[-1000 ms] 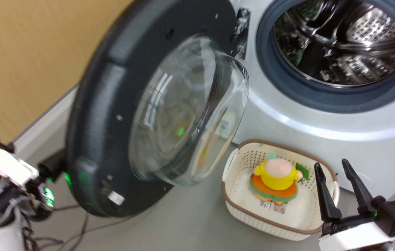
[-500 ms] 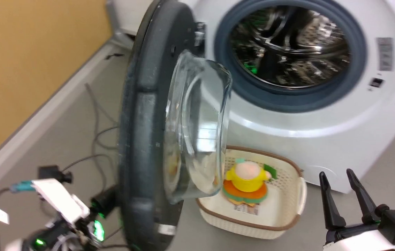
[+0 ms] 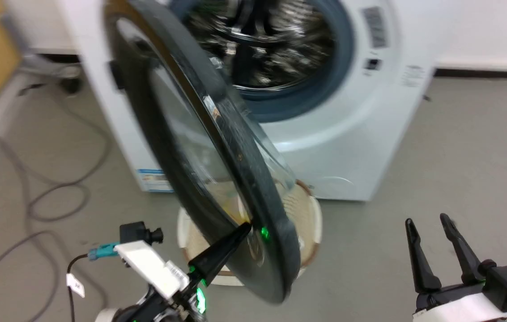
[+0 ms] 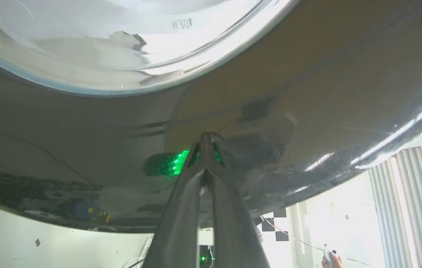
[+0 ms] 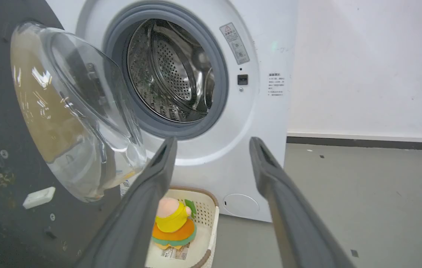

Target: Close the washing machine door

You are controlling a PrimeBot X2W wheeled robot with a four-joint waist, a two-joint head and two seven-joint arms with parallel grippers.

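Head view: washing machine door (image 3: 177,134), inner face showing a second ago, now half-swung toward the washing machine (image 3: 347,134), pushed by left gripper (image 3: 245,228), tips pinched together, empty; right gripper (image 3: 428,221) spread, idle; latching outstanding.

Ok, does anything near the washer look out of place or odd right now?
One thing: a white basket holding a plush toy sits on the floor before the washing machine, beneath the half-open washing machine door. It looks close to the door's swing, though contact can't be judged.
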